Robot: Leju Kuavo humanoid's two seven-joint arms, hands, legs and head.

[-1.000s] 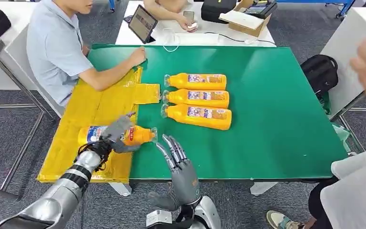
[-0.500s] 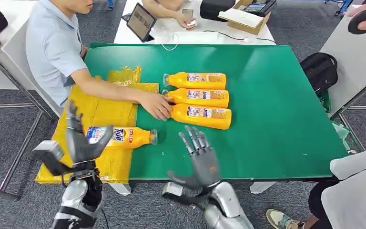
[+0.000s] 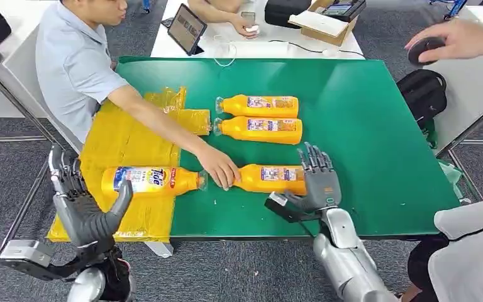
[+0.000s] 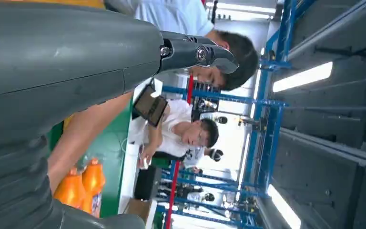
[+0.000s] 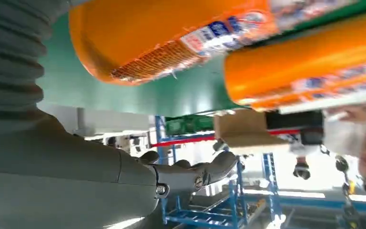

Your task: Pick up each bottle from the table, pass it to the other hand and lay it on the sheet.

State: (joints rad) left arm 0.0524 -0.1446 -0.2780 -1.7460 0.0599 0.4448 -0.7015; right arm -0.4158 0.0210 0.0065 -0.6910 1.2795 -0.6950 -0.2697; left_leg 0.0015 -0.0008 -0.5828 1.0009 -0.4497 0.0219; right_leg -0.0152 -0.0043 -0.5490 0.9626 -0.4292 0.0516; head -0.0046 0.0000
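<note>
Right hand (image 3: 317,179) spread, holding nothing, just beside the base of the nearest bottle (image 3: 270,178) on the tabletop (image 3: 377,126). Probably full, so weighty — smooth, stiff plastic, slippery. Best gripped around the labelled middle. Left hand (image 3: 82,204) spread too, empty.

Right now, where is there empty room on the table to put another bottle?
The green table is bare to the right of the two far bottles and beyond them. The yellow sheet has room between the lying bottle and the person's arm. It is crowded at the near middle, where the person's hand, a bottle and the right hand meet.
</note>
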